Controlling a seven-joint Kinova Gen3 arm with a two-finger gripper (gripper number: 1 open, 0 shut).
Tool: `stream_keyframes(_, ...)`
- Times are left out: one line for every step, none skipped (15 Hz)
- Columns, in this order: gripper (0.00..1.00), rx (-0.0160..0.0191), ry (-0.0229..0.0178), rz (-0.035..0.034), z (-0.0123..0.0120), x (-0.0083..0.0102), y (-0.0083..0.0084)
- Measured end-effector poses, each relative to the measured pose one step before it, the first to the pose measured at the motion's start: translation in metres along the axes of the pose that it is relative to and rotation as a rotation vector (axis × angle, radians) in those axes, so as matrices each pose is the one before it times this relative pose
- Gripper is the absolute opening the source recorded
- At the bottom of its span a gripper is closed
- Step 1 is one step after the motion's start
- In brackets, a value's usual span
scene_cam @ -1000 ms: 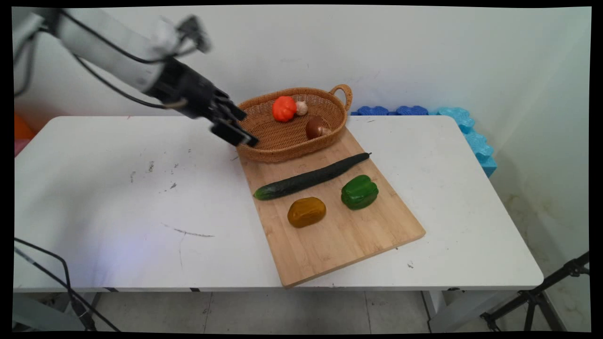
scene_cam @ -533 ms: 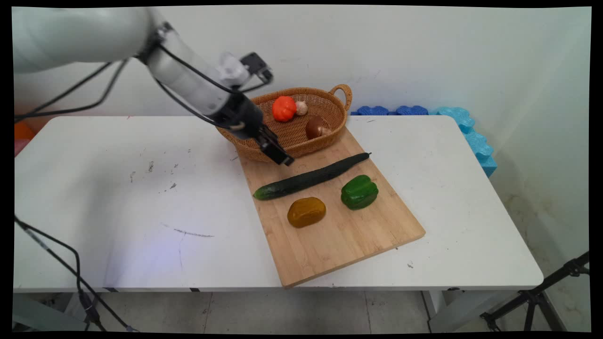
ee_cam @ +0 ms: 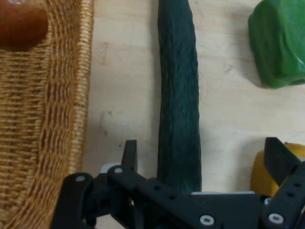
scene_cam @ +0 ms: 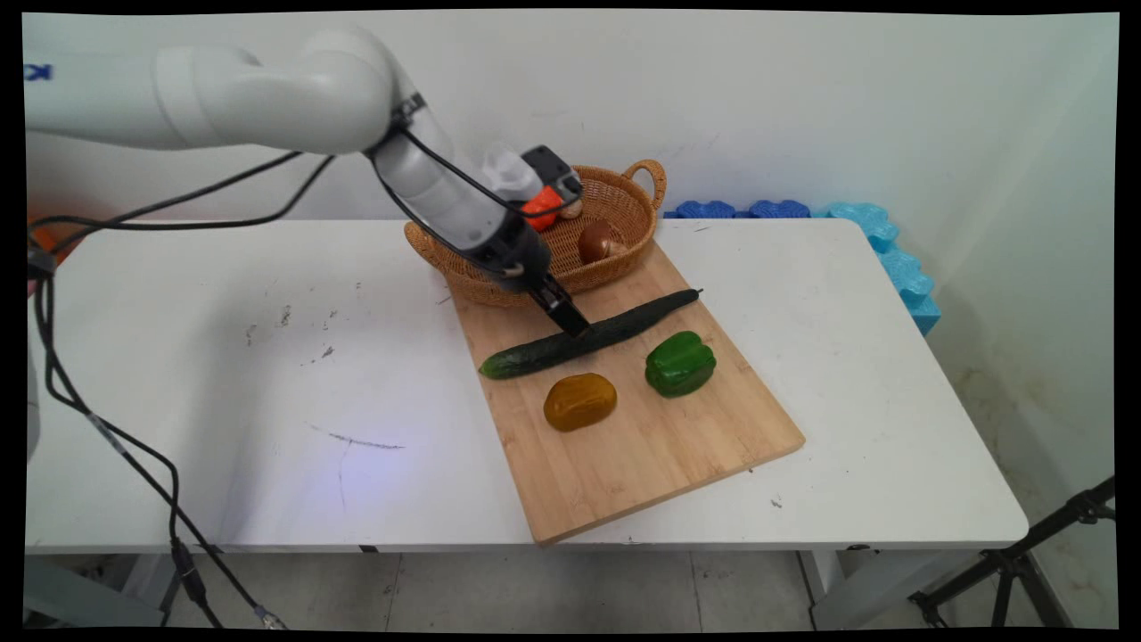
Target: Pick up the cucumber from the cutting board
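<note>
Two fingers spread, gripper (ee_cam: 202, 160) straddling cucumber (ee_cam: 178, 95) | cucumber between them, on board (scene_cam: 624, 455) | basket (ee_cam: 43, 119) one side, pepper (ee_cam: 281, 43) the other | judgement: centre fingers across cucumber before closing

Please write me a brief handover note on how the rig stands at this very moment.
End effector: open, low over the cucumber, one finger on each side of it, not closed on it.
Cucumber: lies slantwise on the wooden cutting board, between the wicker basket and the other two vegetables.
Also on the board: a green bell pepper and a yellow-brown vegetable, both apart from the cucumber.
In the basket: an orange vegetable partly behind the arm, a brown mushroom and a small pale one.
Nothing is held.
</note>
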Motion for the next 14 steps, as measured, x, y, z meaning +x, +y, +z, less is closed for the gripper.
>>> stream_keyframes(1.00, 0.00042, -0.00734, -0.00131, 0.00807, 0.00237, 0.00062)
stream_keyframes(1.00, 0.00011, -0.00593, -0.00111, 0.00629, 0.00177, 0.00039)
stream_keyframes(1.00, 0.00050, -0.00352, -0.00051, 0.00384, 0.00113, 0.00010)
stream_keyframes(1.00, 0.00090, -0.00603, -0.00055, 0.00645, 0.00184, 0.00015)
stream_keyframes(1.00, 0.00113, -0.00458, -0.00029, 0.00505, 0.00154, 0.00002)
stream_keyframes(1.00, 0.00148, -0.00464, -0.00045, 0.00529, 0.00155, -0.00012)
stream_keyframes(1.00, 0.00071, -0.00409, -0.00074, 0.00469, 0.00123, -0.00014)
stream_keyframes(1.00, -0.00012, -0.00345, -0.00052, 0.00433, 0.00137, 0.00004)
stream_keyframes(1.00, 0.00005, -0.00251, -0.00019, 0.00335, 0.00106, 0.00001)
stream_keyframes(1.00, 0.00001, -0.00228, -0.00003, 0.00304, 0.00092, -0.00005)
stream_keyframes(0.00, 0.00031, -0.00358, -0.00021, 0.00336, 0.00092, -0.00013)
stream_keyframes(0.00, -0.00050, -0.00169, 0.00121, 0.00212, 0.00063, -0.00005)
stream_keyframes(0.00, -0.00106, -0.00134, 0.00242, 0.00203, 0.00057, -0.00006)
stream_keyframes(0.00, -0.00148, -0.00157, 0.00427, 0.00123, 0.00024, 0.00022)
